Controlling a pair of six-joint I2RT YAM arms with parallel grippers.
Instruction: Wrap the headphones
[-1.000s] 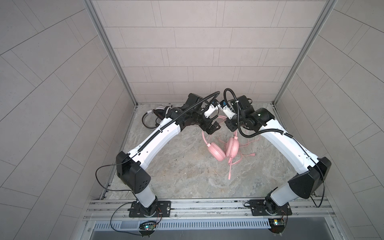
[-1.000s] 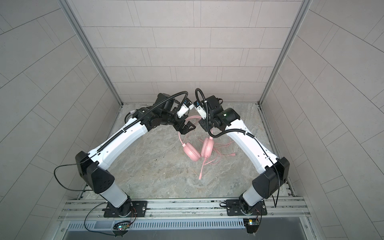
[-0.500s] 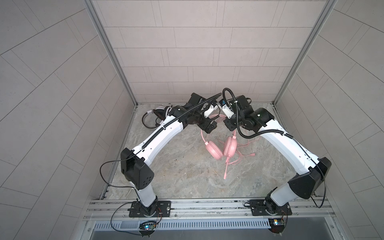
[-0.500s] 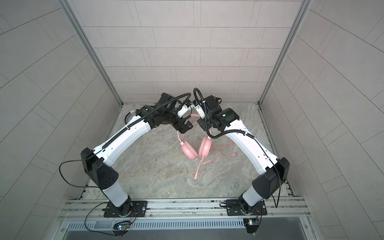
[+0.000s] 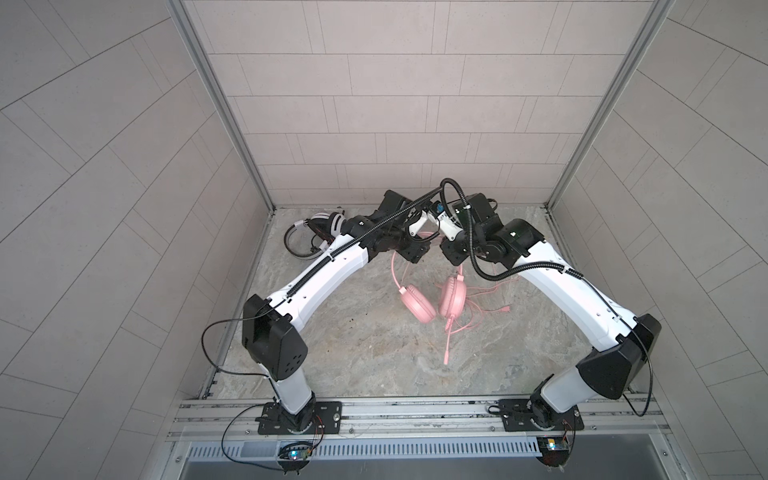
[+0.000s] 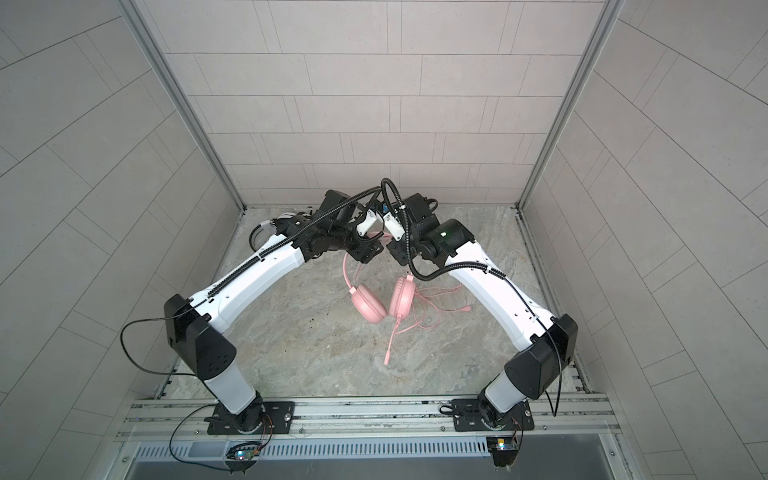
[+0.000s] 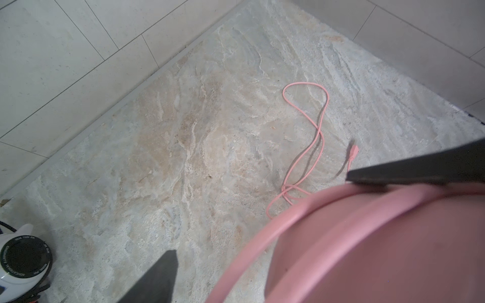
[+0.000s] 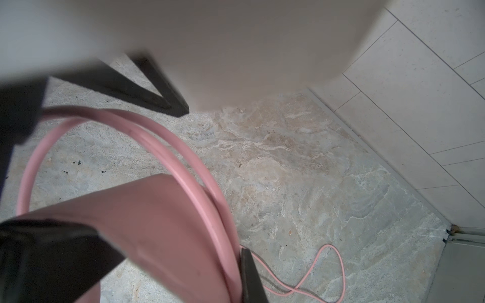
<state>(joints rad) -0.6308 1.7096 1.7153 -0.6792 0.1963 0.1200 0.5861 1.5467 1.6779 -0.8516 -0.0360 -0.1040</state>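
**Bimanual cell from above; twelve o'clock is the rear wall.** The pink headset hangs by its headband just to the twelve o'clock side of the centre of the tabletop. Its ear cups sit side by side at the low end, and the mic boom points to six o'clock.

The right end effector is clenched on the headband, which passes between its black fingers in the right wrist view. The left end effector is released. Its fingers stand well apart with the headband between them, the band touching one finger and clear of the other. In both top views the two end effectors meet at the crown of the band.

The pink cable trails from the cups toward three o'clock and lies in loose loops on the tabletop, with its plug at the far end. The ear cups appear to hang clear of the tabletop, though the overhead angle leaves this uncertain.

The white-and-black headset lies at ten o'clock, near the rear left corner, partly hidden by the left arm.
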